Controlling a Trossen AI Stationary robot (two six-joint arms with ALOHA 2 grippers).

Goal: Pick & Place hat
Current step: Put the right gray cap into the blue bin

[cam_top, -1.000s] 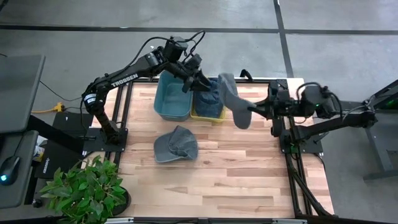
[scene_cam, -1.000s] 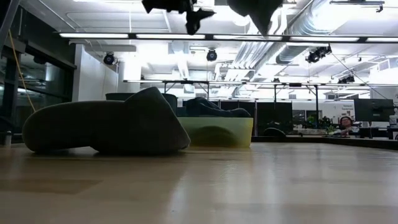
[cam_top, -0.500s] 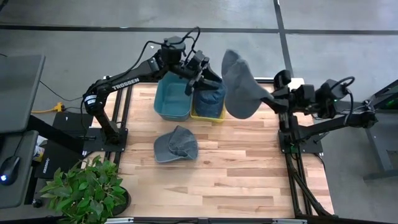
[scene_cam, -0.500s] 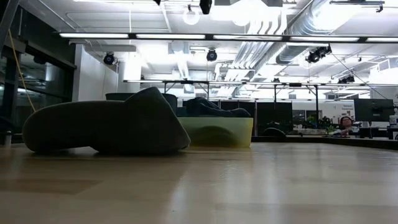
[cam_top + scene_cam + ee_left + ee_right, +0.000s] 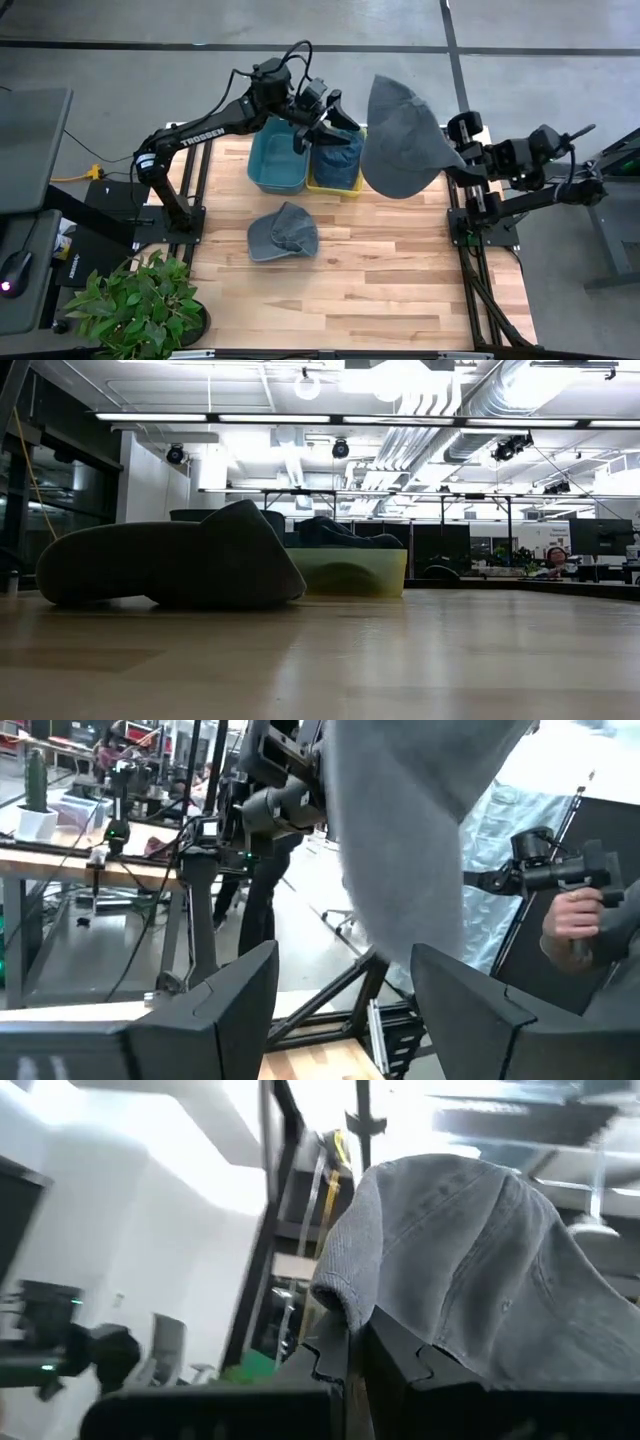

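Grey hat — aloft, gripper-held.

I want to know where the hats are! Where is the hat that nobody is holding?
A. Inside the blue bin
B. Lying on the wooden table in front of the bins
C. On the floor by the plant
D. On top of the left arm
B: the loose hat lies flat on the wooden table, in front of the blue bin, while the right claw holds the other hat up in the air.
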